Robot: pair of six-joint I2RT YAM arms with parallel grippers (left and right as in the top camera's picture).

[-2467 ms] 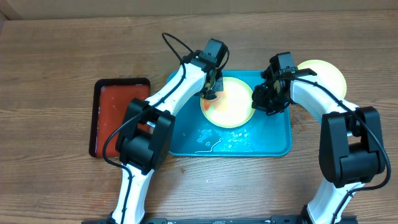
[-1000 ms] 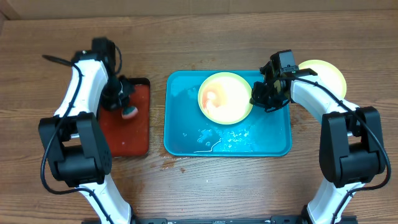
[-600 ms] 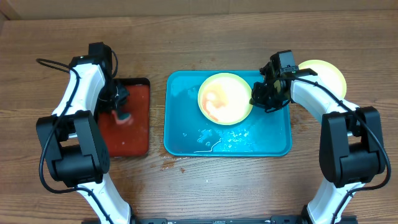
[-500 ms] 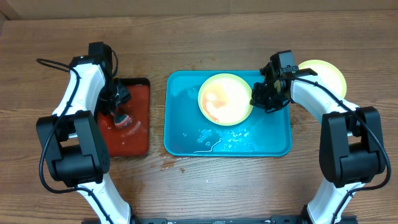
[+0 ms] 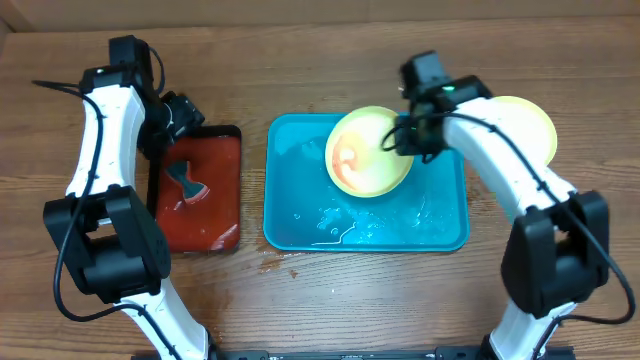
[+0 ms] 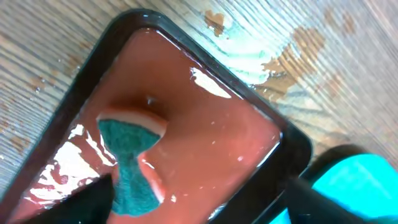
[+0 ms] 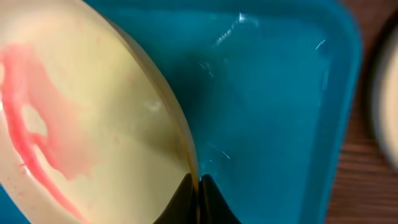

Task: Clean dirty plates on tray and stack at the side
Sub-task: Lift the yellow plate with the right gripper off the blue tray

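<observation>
The yellow-green plate (image 5: 365, 155) looks like thin, stiff plastic, so I judge it light and unlikely to break, but wet and smeared red, hence slippery. The rim is the only place to take it, and a pinch there leaves the whole disc free to pivot or slide out. It sits over the far half of the blue tray (image 5: 300, 215), tilted, with the edge on the right arm's side raised. The right end effector (image 7: 198, 186) is clamped on that rim, a finger on each face, as the right wrist view shows. That arm reaches in from the right, its forearm crossing a second pale plate (image 5: 535, 120) that lies on the worktop (image 5: 300, 60) just beside the tray. The left arm stands at the far left, the left end effector (image 5: 172, 112) above the far end of the dark red tray (image 5: 215, 235), fingers apart and holding nothing; the teal sponge (image 6: 127, 165) lies in the reddish liquid there, pinched to a waist
</observation>
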